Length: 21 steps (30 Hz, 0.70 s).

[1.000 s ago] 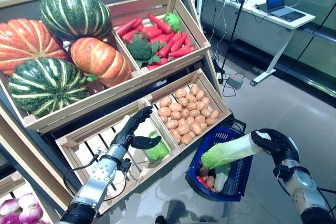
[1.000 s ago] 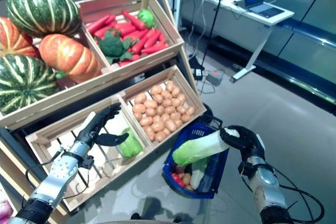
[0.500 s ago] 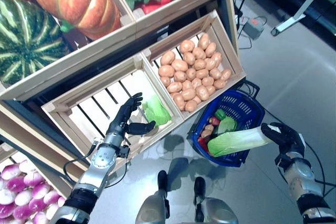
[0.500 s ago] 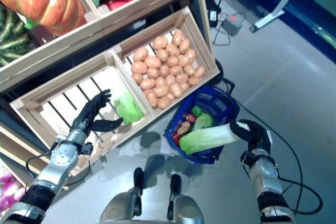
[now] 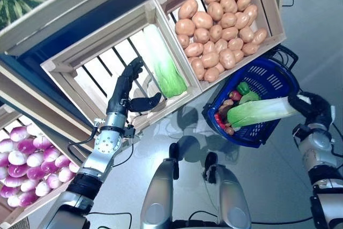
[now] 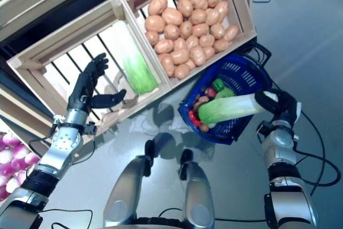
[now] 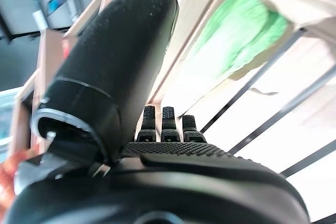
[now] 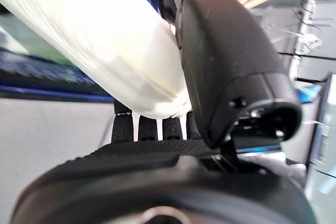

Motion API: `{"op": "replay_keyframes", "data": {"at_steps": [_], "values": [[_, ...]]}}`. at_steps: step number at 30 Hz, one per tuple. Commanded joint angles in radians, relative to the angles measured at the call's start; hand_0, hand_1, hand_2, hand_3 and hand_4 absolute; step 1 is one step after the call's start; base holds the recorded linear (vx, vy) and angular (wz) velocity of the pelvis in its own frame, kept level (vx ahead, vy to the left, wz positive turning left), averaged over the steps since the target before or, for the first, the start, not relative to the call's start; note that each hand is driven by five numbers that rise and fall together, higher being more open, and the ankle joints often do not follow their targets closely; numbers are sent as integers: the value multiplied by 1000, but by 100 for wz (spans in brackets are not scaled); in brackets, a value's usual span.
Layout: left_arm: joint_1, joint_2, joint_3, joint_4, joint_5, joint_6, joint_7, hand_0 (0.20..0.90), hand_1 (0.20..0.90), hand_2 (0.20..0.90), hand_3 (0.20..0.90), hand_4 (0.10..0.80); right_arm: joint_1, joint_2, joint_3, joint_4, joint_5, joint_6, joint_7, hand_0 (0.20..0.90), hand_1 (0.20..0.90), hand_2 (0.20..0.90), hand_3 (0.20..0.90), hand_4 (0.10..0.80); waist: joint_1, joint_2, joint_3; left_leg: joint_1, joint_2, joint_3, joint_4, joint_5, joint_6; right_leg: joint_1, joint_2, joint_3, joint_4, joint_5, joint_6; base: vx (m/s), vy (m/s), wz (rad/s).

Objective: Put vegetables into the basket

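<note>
My right hand (image 5: 312, 108) is shut on the white stalk end of a long pale cabbage (image 5: 257, 113) and holds it level over the blue basket (image 5: 274, 74), leafy green end over the basket's near rim. In the right wrist view the thumb (image 8: 226, 66) presses the white stalk (image 8: 94, 40). The basket stands on the floor and holds red, brown and green vegetables (image 5: 231, 105). My left hand (image 5: 124, 87) is open, fingers straight, in the slatted wooden crate (image 5: 96, 79), just left of a second long green-and-white cabbage (image 5: 165, 71) lying there, also in the left wrist view (image 7: 231, 45).
The wooden stand fills the upper part of the eye views, with a crate of potatoes (image 5: 220, 20) right above the basket and a lower crate of purple-white bulbs (image 5: 27, 164) at far left. Grey floor (image 5: 268, 186) lies below and right of the basket.
The camera has tilted further down, shifting the whole scene up. My right hand still holds the cabbage over the basket. My left hand stays open beside the cabbage in the crate.
</note>
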Motion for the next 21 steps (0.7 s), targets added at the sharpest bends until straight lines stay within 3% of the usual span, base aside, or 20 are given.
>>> {"op": "replay_keyframes", "data": {"at_steps": [1,9,10,14,17,21], "values": [[-33,-19,62,-140,-8,-146,48,900,900,900,900,800,-51,-129,-50,-82,-13,-135,-93,300,300,300,300,400,-18,5,-13,-57,0,10,202,-164,22,-42,1,-41,111,-7,-111,-59,-17,4],[-52,-12,34,-146,6,-144,71,900,900,900,900,800,-147,-180,-23,-65,-40,-93,-76,300,300,300,300,400,-19,17,-11,-224,-1,8,424,-239,42,-223,-26,-8,336,-73,-121,-29,-9,-4],[-58,-7,31,-145,4,-143,71,900,900,900,900,800,-156,-185,-17,-65,-43,-98,-95,900,900,900,900,800,-19,19,-12,-241,0,9,442,-244,45,-240,-26,-5,352,-77,-121,0,0,0],[-77,10,22,-132,19,-134,92,900,900,900,900,800,-183,-178,-11,-78,-35,-109,-64,900,900,900,900,800,-21,25,-16,-273,-1,8,484,-257,46,-282,-26,4,398,-87,-120,1,-2,-1],[-92,24,39,-106,29,-56,172,900,900,900,900,800,-185,-170,-7,-107,-10,-105,-7,900,900,900,900,800,-25,24,-20,-280,0,7,508,-265,46,-294,-27,8,421,-93,-119,21,2,0],[-91,17,64,-68,25,-46,193,900,900,900,900,800,-184,-161,-2,-115,-8,-106,34,900,900,900,900,800,-26,21,-23,-278,1,8,517,-268,43,-292,-29,7,427,-95,-120,0,0,0]]}}
